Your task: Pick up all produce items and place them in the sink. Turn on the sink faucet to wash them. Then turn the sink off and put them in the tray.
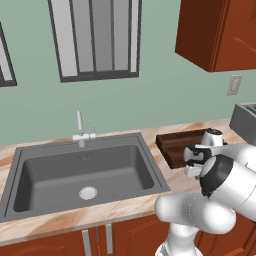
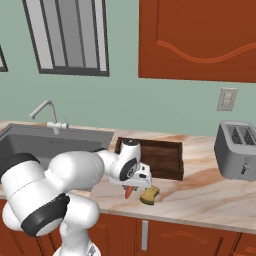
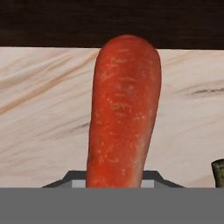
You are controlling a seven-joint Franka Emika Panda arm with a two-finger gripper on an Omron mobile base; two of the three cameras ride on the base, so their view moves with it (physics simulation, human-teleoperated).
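right base view, gripper point(image 2: 132, 188) grasping carrot point(image 2: 129, 192), sponge point(image 2: 149, 195) beside, tray point(image 2: 159, 157) behind

Matt, finely pitted carrot point(image 3: 124, 113) skin

Two base views; close hand view

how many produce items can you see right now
1: a red-orange carrot at the gripper, over the counter in front of the tray, beside a yellow sponge. The arm covers some of the counter, so more may be hidden.
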